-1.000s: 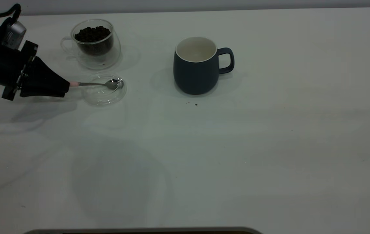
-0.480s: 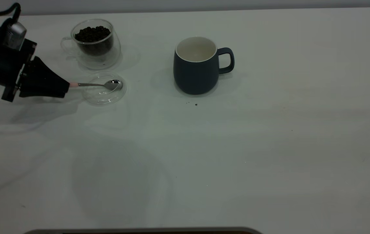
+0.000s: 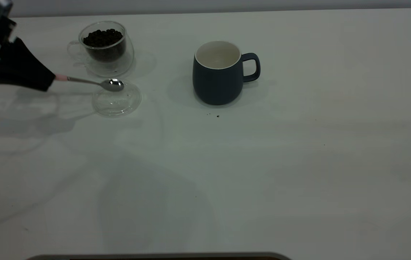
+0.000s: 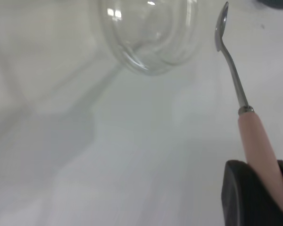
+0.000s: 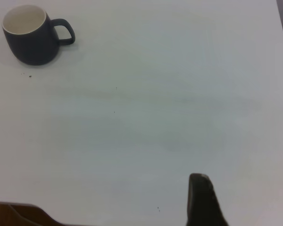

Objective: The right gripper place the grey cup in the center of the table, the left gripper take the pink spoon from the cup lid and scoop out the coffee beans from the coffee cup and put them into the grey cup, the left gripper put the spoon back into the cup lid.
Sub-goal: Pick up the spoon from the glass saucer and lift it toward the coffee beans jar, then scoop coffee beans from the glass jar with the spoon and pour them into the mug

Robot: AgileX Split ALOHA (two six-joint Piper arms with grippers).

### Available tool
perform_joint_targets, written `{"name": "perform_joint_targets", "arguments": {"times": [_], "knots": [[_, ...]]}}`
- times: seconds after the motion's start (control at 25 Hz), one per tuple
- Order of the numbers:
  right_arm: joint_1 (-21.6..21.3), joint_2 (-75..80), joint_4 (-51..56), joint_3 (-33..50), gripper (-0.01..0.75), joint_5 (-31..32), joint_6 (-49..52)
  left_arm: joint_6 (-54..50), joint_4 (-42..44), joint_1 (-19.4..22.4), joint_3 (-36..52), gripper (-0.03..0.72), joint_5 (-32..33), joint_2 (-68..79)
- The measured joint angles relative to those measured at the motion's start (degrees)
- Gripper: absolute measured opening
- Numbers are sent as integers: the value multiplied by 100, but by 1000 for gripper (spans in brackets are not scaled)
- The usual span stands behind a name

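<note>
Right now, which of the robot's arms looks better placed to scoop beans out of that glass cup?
The left. The left gripper already holds the pink spoon by its handle, just beside the coffee cup of coffee beans. The right gripper is far off, well away from the grey cup.

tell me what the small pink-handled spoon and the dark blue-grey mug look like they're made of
Small pink-handled spoon: bowl and neck look like polished metal, mirror-bright with sharp highlights; the pale pink handle is smooth, maybe plastic or ceramic.
Dark blue-grey mug: probably ceramic, thick-walled, matte outside with no glare and an off-white, seemingly glazed interior.
</note>
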Motion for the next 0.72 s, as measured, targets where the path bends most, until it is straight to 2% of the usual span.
{"name": "perform_joint_targets", "arguments": {"times": [0.16, 0.32, 0.48, 0.72], "knots": [[0, 0, 0, 0, 482, 0, 0, 0, -212, 58, -379, 123, 597, -298], [0, 0, 0, 0, 482, 0, 0, -145, -505, 213, -1227, 123, 909, -435], [0, 0, 0, 0, 482, 0, 0, -502, -523, 350, -1796, 123, 743, -435], [0, 0, 0, 0, 482, 0, 0, -589, -503, 397, -1873, 123, 357, -234]]}}
